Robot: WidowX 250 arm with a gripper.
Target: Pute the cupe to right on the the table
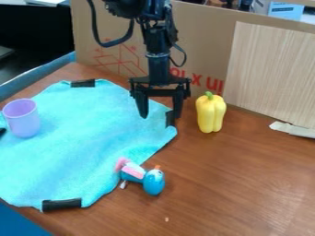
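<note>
Straight down hangs the tool [160,114], fingers [142,104] apart

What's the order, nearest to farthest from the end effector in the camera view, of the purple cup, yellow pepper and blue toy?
1. Yellow pepper, just right of the end effector
2. Blue toy, lower down, at the towel's edge
3. Purple cup, at picture left, on the towel

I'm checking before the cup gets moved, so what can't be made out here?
All in the camera view:
- Purple plastic cup: inside bottom, hidden by its near wall.
- Turquoise cloth: left side, cut off by the left edge.
- Brown cardboard panel: some red print, hidden by the black robot arm.
</note>
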